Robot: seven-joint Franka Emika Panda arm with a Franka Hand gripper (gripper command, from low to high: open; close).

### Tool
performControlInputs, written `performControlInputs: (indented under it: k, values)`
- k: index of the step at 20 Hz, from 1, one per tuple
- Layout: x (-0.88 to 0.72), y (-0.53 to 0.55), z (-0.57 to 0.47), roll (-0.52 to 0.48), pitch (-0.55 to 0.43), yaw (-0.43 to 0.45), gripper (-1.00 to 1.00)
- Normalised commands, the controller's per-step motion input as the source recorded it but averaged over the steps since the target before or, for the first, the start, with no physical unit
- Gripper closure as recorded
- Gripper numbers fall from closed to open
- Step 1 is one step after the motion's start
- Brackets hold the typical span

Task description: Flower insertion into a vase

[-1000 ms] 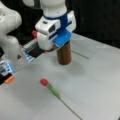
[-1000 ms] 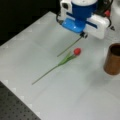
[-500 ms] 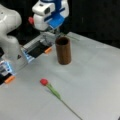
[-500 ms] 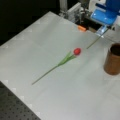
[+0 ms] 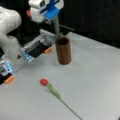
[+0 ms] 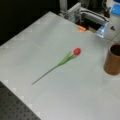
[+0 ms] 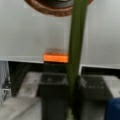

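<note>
Wrist view is showing the hand (image 7: 72,97) clamped on a green stem (image 7: 76,50), dark fingers (image 7: 53,95) pressing it from both sides. The stem is running up the picture toward the brown round rim of the vase (image 7: 53,6) at the top edge, which looks empty.

In a front view the hand (image 5: 57,31) is hanging just above and behind the vase (image 5: 63,50), with the stem (image 5: 65,26) sticking out sideways.

Progress, as I judge it: one flower gripped and being carried near the vase mouth, not inserted yet. A second flower, a red tulip (image 5: 51,88), is lying flat on the bench (image 5: 95,82), well apart from the vase (image 6: 113,60).

Vase: plain matte brown tube. Tulip (image 6: 66,59): thin straight stem, long leaf, small red bud. Bench: pale, smooth.
</note>
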Motion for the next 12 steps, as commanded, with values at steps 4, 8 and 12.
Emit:
performControlInputs:
  k: [4, 8, 12]
  values:
    - [-0.35, 0.38, -0.20, 0.081, -0.086, -0.080, 1.00]
    - [-0.33, 0.31, -0.19, 0.048, -0.101, -0.112, 1.00]
    - [-0.34, 0.12, -0.16, 0.084, -0.119, -0.102, 1.00]
